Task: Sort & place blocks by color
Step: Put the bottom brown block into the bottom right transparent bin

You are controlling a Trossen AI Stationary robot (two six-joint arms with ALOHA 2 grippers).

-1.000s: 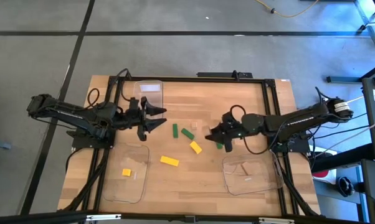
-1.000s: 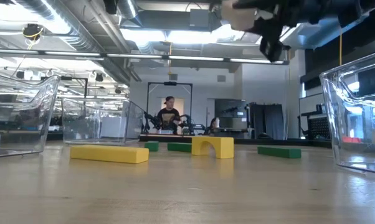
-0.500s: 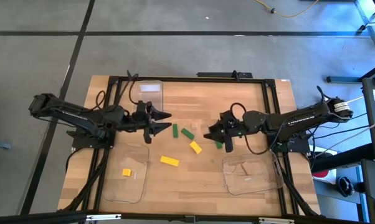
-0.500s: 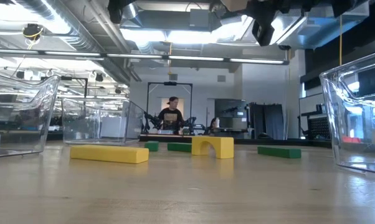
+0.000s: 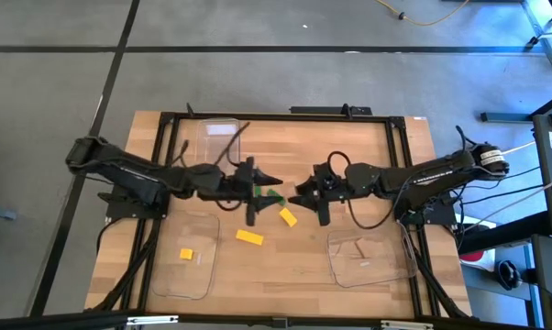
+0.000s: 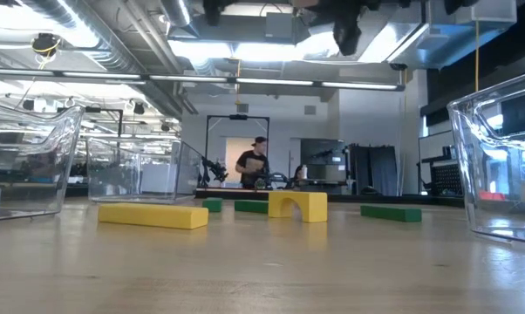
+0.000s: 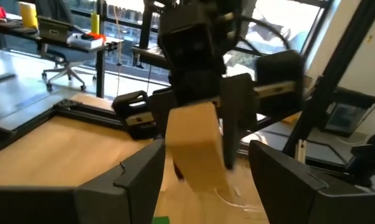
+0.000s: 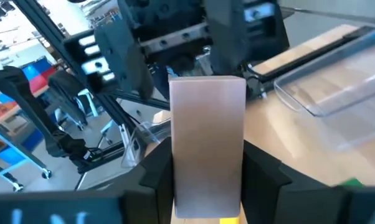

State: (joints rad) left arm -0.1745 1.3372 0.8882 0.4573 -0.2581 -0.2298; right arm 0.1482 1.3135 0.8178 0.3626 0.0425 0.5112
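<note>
My right gripper is shut on a plain tan block above the table's middle. The block also shows in the left wrist view. My left gripper is open and empty, facing the right gripper from the left, above two green blocks. A yellow arch block and a yellow bar lie flat on the table near them. Another green bar lies farther right. My right gripper pinches the tan block by two opposite sides between its two fingers. The fingers point about level toward the table's left. The block stands out past the fingertips, lifted clear of the table.
Clear trays stand at the far left, near left with a yellow cube in it, and near right with tan pieces. A black frame runs round the table. A person stands in the room beyond.
My left gripper has gone toward the table's right and a little nearer, from beside the far-left tray to above the green blocks. My right gripper has gone a little toward the table's left with the tan block. The two grippers now face each other closely.
</note>
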